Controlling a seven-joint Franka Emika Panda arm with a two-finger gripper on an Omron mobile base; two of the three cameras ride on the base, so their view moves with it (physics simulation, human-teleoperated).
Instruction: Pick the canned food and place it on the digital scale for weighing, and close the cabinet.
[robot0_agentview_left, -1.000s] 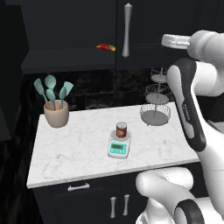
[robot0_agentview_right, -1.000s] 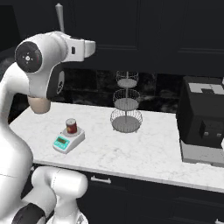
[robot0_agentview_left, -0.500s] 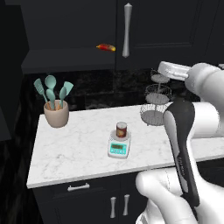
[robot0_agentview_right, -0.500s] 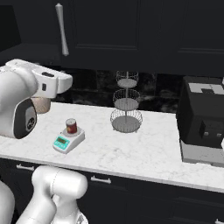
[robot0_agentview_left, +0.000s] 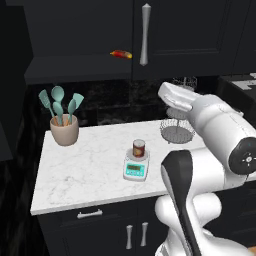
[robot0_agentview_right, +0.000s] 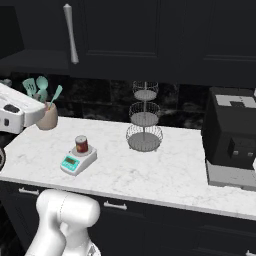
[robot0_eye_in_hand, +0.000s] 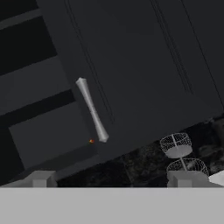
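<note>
The dark-red canned food (robot0_agentview_left: 139, 148) stands upright on the plate of the teal-and-white digital scale (robot0_agentview_left: 136, 168), mid-counter; both also appear in the right base view, can (robot0_agentview_right: 81, 144) on scale (robot0_agentview_right: 76, 161). My gripper (robot0_eye_in_hand: 113, 179) is open, its tips far apart with nothing between them. The hand (robot0_agentview_left: 176, 96) hovers above and right of the can, apart from it. It faces the black upper cabinet (robot0_eye_in_hand: 144, 65) with its silver bar handle (robot0_eye_in_hand: 92, 109). The cabinet's left side stands open, showing a dark shelf (robot0_agentview_left: 75, 67).
A flat red-and-yellow packet (robot0_agentview_left: 121, 53) lies on the open shelf. A cup of teal utensils (robot0_agentview_left: 63, 125) stands at the counter's left. A tiered wire stand (robot0_agentview_right: 144, 120) is at the back, and a dark appliance (robot0_agentview_right: 232, 140) is at the right.
My arm has folded down. The hand dropped from cabinet-handle height to the height of the wire stand's upper tiers and shifted a little left. The can stays on the scale.
</note>
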